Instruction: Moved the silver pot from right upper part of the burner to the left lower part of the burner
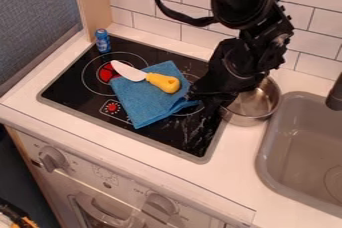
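Note:
The silver pot [259, 106] stands at the right edge of the black stove top [172, 137], between it and the sink. The arm covers the pot's upper left part. My gripper [208, 93] is low over the right side of the stove, just left of the pot and beside the right end of the blue cloth. Whether it touches the pot or the cloth is hard to make out.
A blue cloth [141, 103] lies across the middle of the stove, with a yellow-handled toy knife [162, 82] on it. A small blue can [103, 41] stands at the back left corner. The grey sink [304, 157] is at the right, below the tiled wall.

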